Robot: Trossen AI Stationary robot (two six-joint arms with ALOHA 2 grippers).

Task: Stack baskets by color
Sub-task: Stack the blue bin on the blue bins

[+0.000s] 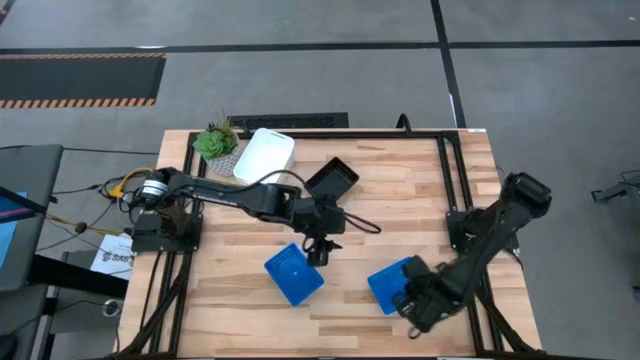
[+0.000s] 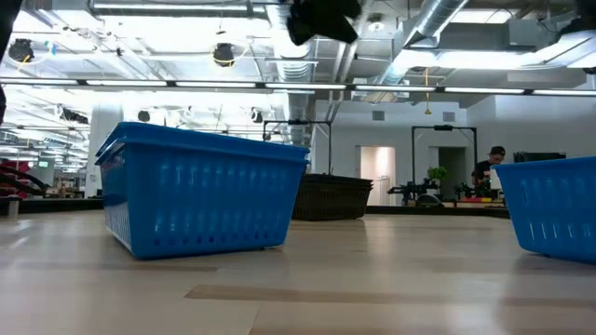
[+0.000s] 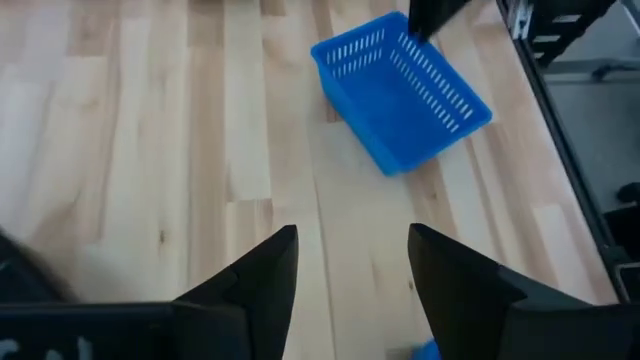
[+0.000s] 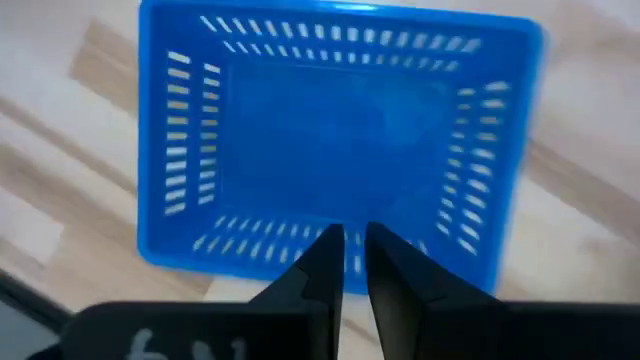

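Two blue baskets stand on the table's near half: one near the middle and one to its right. My left gripper hangs open above the table just beyond the first basket's far right corner, holding nothing. My right gripper points down over one wall of the right blue basket, with a narrow gap between its fingers. I cannot tell whether it touches that wall. A white basket and a black basket rest at the far side.
A small green potted plant stands at the far left corner beside the white basket. A black frame rail runs along the table's right side. Bare wood lies between the far baskets and the blue ones.
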